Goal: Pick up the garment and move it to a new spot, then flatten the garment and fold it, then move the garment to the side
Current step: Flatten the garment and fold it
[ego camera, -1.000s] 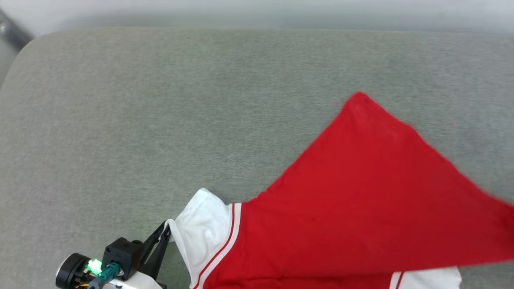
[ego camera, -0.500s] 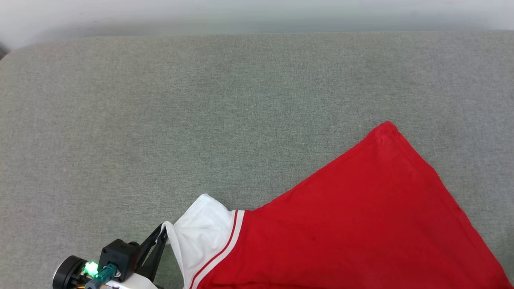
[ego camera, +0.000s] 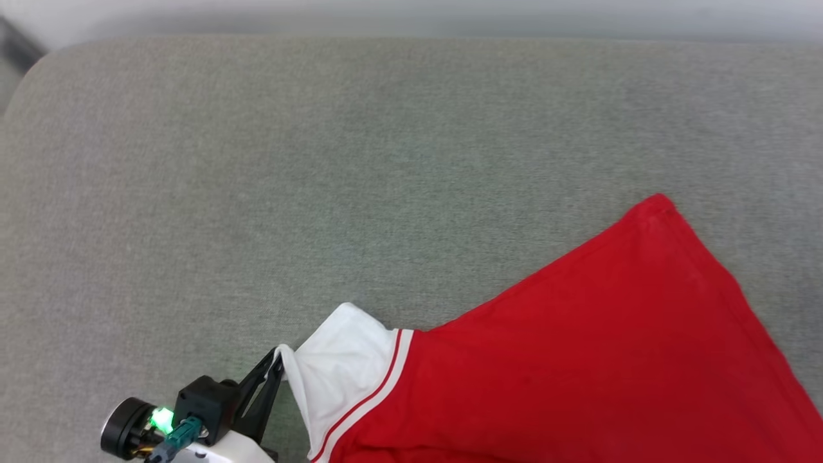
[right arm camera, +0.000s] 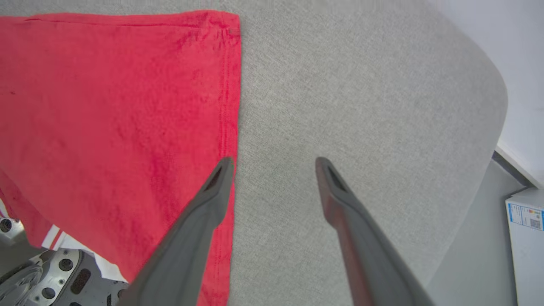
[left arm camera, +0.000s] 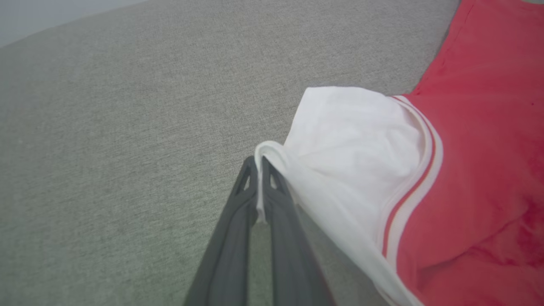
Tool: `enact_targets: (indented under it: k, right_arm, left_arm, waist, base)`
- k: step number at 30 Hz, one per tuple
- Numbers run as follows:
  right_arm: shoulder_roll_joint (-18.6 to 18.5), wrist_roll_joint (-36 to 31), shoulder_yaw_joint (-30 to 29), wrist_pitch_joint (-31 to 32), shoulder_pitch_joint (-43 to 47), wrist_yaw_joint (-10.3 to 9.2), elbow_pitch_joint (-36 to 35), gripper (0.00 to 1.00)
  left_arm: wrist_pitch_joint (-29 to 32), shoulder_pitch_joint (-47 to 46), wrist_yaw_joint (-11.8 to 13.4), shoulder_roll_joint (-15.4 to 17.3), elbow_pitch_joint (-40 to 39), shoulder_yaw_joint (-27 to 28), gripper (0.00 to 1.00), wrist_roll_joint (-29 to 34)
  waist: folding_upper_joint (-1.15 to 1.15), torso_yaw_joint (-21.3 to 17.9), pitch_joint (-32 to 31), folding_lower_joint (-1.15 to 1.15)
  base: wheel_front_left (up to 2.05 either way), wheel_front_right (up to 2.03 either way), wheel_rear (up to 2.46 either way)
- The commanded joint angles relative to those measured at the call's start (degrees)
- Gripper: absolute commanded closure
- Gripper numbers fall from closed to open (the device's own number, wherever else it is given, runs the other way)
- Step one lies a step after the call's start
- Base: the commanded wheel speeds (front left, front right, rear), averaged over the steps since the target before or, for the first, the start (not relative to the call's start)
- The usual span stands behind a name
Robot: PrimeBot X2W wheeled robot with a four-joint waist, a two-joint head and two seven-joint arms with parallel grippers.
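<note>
The garment (ego camera: 578,360), red with a white sleeve (ego camera: 344,366) and red-and-white trim, lies spread over the lower right of the grey cushion (ego camera: 321,161); its lettering and number are hidden. My left gripper (ego camera: 278,360) at the lower left is shut on the edge of that white sleeve (left arm camera: 348,144), with a thin fold of white cloth pinched between the dark fingers (left arm camera: 238,221). In the right wrist view my right gripper (right arm camera: 274,163) stands open above the cushion, beside the garment's (right arm camera: 106,106) stitched red hem, holding nothing.
The grey cushion's rounded far edge (ego camera: 411,42) meets a pale wall. In the right wrist view the cushion's curved corner (right arm camera: 488,106) drops to a floor with a white box (right arm camera: 525,229). Part of the robot's metal base (right arm camera: 38,276) shows under the garment's near edge.
The garment's raised red corner has dropped and now lies flat on the cushion, further right. The head camera has shifted. My left gripper keeps its hold on the sleeve.
</note>
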Motion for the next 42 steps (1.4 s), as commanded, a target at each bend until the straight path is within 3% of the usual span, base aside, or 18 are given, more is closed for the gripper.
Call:
enact_targets:
  k: [1,8,14,19,27,28,29,30,42]
  right_arm:
    - [0.4,-0.8,1.4,2.4,-3.4,-0.05,-0.6,0.0]
    - [5.9,-5.1,11.3,15.0,-20.6,-0.05,1.4,0.0]
    - [11.6,-8.6,18.1,19.9,-30.2,-0.05,7.2,0.0]
    - [14.1,-10.9,23.8,20.6,-35.4,-0.05,12.6,0.0]
    - [15.0,-9.1,32.7,18.6,-34.4,-0.03,16.9,0.0]
    - [15.1,-8.8,33.6,17.9,-34.2,-0.03,16.8,0.53]
    - [15.2,-8.3,34.2,17.3,-34.0,0.03,16.6,0.95]
    - [15.1,-7.9,34.8,16.7,-34.0,0.05,16.4,1.0]
    - [14.4,-6.8,29.6,-3.5,-34.5,-0.05,16.8,1.0]
  left_arm:
    - [-0.1,-1.1,-0.1,-0.4,-0.1,-0.1,1.0,0.5]
    - [-0.3,-4.1,-0.8,-2.7,0.3,-0.7,1.0,2.2]
    - [-0.7,-5.7,-1.0,-4.2,0.8,-0.8,1.0,3.0]
    - [-1.1,-6.9,-1.2,-5.5,1.4,-0.7,1.0,3.6]
    - [-1.5,-7.5,-1.7,-6.9,2.8,-0.6,1.0,3.7]
    - [-1.5,-7.6,-1.9,-6.9,3.0,-0.6,1.0,3.7]
    - [-1.5,-7.5,-1.9,-7.0,3.3,-0.6,1.0,3.6]
    - [-1.6,-7.3,-1.9,-7.0,3.5,-0.5,1.0,3.4]
    - [-2.3,-8.5,-1.8,-6.5,4.5,1.4,1.0,5.6]
  waist:
    - [0.0,1.7,1.7,0.0]
    - [0.0,5.7,6.2,0.0]
    - [0.0,7.7,9.0,0.0]
    - [0.0,8.9,11.1,0.0]
    - [0.0,9.4,12.3,0.0]
    - [0.0,9.4,12.1,0.0]
    - [0.0,9.3,11.8,0.0]
    - [0.0,9.1,11.4,0.0]
    - [0.0,6.1,0.2,0.0]
  base:
    - [0.0,0.0,0.0]
    - [0.0,0.0,0.0]
    - [0.0,0.0,0.0]
    - [0.0,0.0,0.0]
    - [0.0,0.0,0.0]
    - [0.0,0.0,0.0]
    - [0.0,0.0,0.0]
    - [0.0,0.0,0.0]
    - [0.0,0.0,0.0]
